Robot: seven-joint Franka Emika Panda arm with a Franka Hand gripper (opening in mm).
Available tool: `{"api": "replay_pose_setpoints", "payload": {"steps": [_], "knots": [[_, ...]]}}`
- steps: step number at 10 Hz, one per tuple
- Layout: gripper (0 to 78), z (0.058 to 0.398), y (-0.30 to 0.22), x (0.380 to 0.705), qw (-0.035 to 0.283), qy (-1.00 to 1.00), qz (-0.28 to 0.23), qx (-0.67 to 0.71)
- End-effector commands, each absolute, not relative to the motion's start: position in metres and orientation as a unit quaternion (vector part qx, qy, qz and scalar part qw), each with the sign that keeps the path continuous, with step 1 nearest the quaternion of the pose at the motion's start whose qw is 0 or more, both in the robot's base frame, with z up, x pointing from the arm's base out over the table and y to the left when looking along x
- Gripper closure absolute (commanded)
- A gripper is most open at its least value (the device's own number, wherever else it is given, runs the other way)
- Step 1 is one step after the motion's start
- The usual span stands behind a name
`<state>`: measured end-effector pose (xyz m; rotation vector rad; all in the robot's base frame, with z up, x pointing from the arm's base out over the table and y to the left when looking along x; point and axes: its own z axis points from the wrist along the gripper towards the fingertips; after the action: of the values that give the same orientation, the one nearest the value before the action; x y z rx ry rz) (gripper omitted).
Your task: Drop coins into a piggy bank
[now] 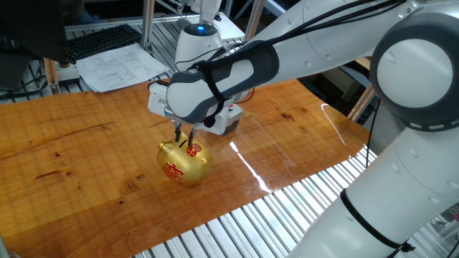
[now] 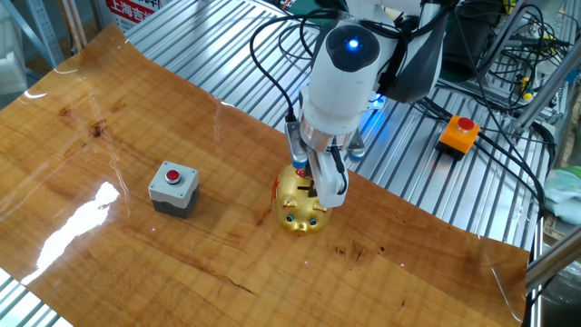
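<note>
The gold piggy bank point(image 1: 178, 166) stands on the wooden table, with red marks on its side and around its top slot. My gripper point(image 1: 185, 135) hangs straight above that slot, fingertips just over the pig's back. Its two dark fingers stand slightly apart, open, with nothing visible between them. From the other side, the gripper point(image 2: 314, 182) covers the top of the piggy bank point(image 2: 294, 207). No loose coins show in either view; the slot itself is only partly hidden behind the fingers.
A grey square box with a red button point(image 2: 173, 186) sits on the table to the pig's left, and it shows behind the arm point(image 1: 229, 119) in the other view. Papers point(image 1: 118, 68) and a keyboard lie past the table's far edge. An orange button box point(image 2: 458, 133) rests on the metal rack.
</note>
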<state>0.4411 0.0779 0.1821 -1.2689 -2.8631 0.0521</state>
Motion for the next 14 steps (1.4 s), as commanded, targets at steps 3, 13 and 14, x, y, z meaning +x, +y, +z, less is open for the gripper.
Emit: {"api": "replay_pose_setpoints", "payload": {"steps": [3,13,14], "knots": [[0.1,0.183,0.078,0.442,0.004,-0.914,0.016,-0.405],[0.1,0.201,0.076,0.438,0.008,-0.946,0.016,-0.324],[0.1,0.203,0.075,0.438,-0.001,-0.967,0.025,-0.254]]}}
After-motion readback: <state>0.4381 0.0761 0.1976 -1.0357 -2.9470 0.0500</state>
